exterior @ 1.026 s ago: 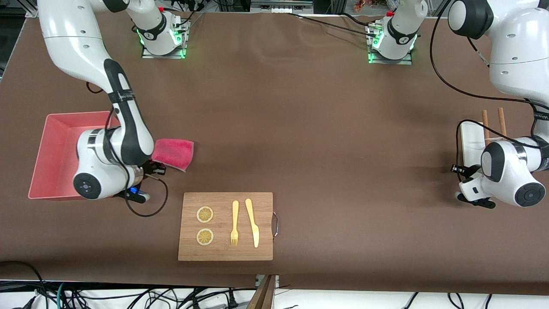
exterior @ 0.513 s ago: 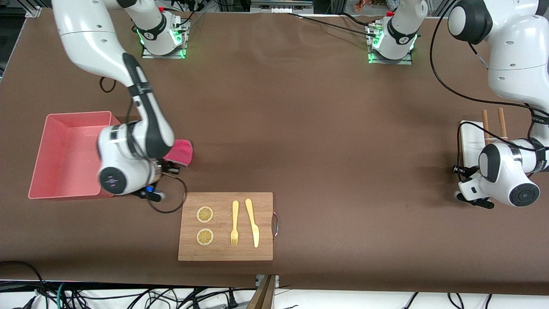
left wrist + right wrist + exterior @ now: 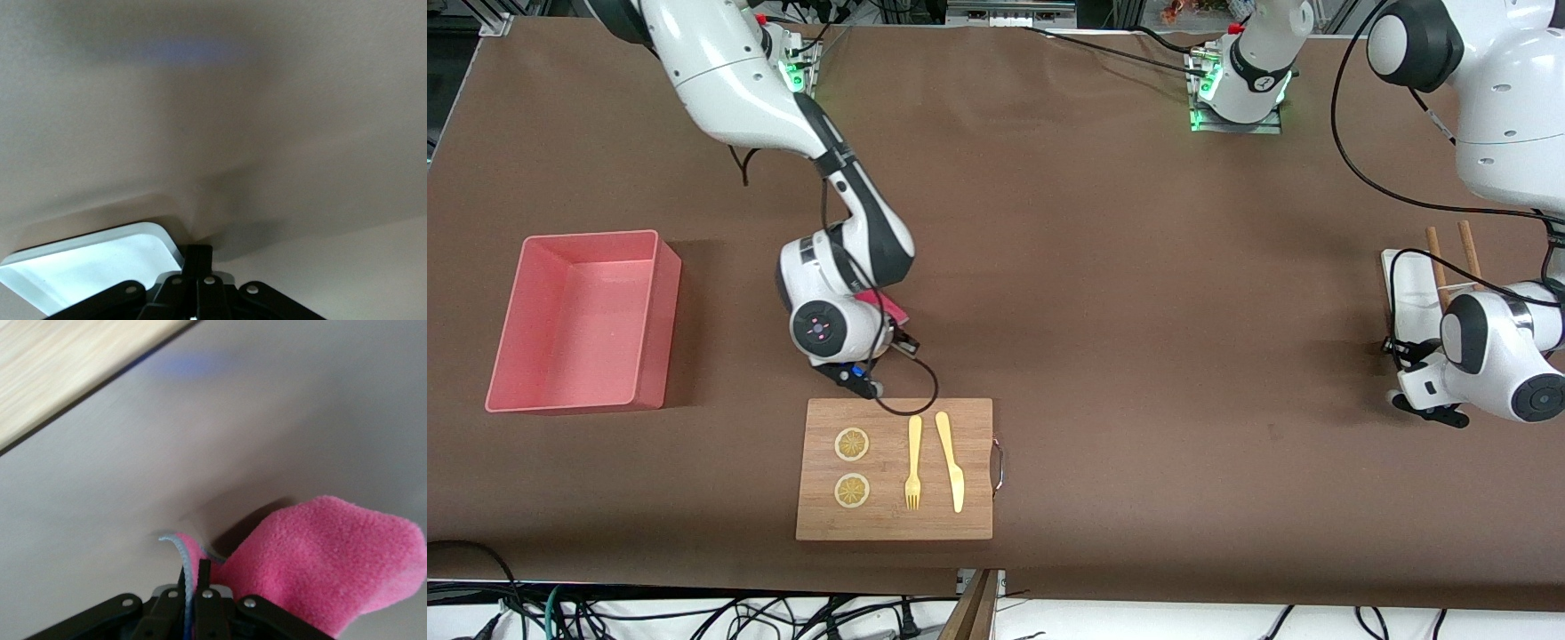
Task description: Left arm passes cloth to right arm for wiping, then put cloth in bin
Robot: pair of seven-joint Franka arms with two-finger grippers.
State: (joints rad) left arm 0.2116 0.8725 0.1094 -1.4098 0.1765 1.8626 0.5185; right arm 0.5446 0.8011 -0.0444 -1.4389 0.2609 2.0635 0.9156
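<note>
My right gripper (image 3: 192, 577) is shut on the grey-edged rim of the crimson-pink cloth (image 3: 320, 560). The cloth hangs low over the brown table, close to the wooden board's (image 3: 969, 471) edge. In the front view only a small pink piece of the cloth (image 3: 895, 313) shows under the right wrist, and the right gripper (image 3: 882, 331) is mostly hidden. The pale pink bin (image 3: 587, 236) stands empty at the right arm's end of the table. My left gripper (image 3: 197, 257) is shut and empty, over the edge of a white tray (image 3: 87, 267), where the left arm waits.
The wooden board carries two lemon slices (image 3: 852, 444), a yellow fork (image 3: 913, 462) and a yellow knife (image 3: 951, 462); its edge shows in the right wrist view (image 3: 60, 367). Two wooden sticks (image 3: 1449, 253) lie by the white tray (image 3: 1409, 284). Left gripper (image 3: 1394, 348) hovers there.
My right arm has carried the cloth away from the bin toward the left arm's end, to a spot by the board. The left arm has shifted slightly.
</note>
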